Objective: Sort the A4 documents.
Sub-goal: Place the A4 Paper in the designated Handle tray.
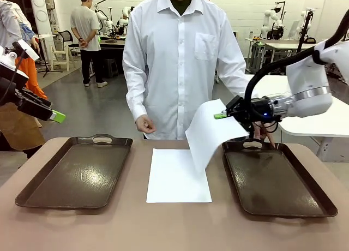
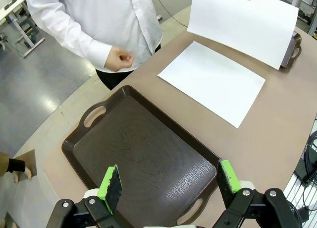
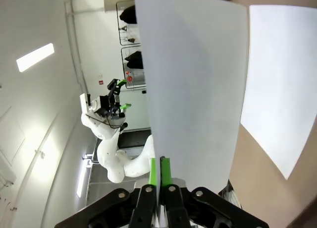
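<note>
- The right claw [image 1: 221, 115] pinches the top edge of the lifted sheet [image 1: 210, 133]. The sheet is plain white, blank and thin, and it bows as it hangs toward 7 o'clock.
- The flat sheet [image 1: 177, 177], equally white and blank, lies on the counter [image 1: 174, 229], with the left tray [image 1: 71, 174] at its 9 o'clock and the right tray [image 1: 278, 185] at its 3 o'clock.
- The left claw [image 2: 169, 181] is spread and empty, in the air near the left tray.

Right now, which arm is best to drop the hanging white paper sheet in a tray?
The right arm, probably. The right claw pinches the thin white paper sheet beside the dark brown handled tray; the left claw hangs open, far off.
</note>
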Tool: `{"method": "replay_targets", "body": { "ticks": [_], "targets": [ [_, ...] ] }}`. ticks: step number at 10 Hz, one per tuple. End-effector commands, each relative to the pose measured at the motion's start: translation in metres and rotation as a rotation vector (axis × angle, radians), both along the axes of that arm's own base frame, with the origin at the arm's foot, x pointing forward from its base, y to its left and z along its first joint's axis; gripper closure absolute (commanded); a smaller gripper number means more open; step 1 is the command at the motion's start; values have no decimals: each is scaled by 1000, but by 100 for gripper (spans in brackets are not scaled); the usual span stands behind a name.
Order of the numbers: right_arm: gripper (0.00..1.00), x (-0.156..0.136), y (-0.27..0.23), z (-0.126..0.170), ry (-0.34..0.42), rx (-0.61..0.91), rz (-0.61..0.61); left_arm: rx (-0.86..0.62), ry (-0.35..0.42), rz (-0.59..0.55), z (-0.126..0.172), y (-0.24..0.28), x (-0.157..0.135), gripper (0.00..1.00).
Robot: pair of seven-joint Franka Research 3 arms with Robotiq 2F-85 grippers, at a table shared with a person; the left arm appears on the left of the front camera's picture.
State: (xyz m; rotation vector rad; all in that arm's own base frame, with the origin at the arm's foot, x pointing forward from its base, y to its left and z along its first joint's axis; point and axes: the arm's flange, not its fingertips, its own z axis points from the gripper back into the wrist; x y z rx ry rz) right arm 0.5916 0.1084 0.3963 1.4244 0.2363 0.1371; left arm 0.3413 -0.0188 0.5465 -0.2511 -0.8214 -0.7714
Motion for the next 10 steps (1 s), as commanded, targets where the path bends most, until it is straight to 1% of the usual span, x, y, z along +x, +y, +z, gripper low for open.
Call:
{"method": "replay_targets", "body": {
  "ticks": [1, 2, 3, 5, 7, 10],
  "targets": [
    [99, -12, -27, -1, 35, -27, 76, -1, -3, -14, -1, 1, 0, 0],
    [99, -17, -45, -5, 49, -31, 108, -1, -3, -14, -1, 1, 0, 0],
    [99, -23, -56, -8, 59, -34, 106, -1, -3, -14, -1, 1, 0, 0],
    [99, -31, -77, -16, 9, -41, 65, -1, -3, -14, -1, 1, 0, 0],
    [99, -34, -101, -34, -34, -39, 28, -1, -3, -14, -1, 1, 0, 0],
    [99, -35, -126, -57, -50, -4, -22, -1, -3, -14, -1, 1, 0, 0]
  ]
}}
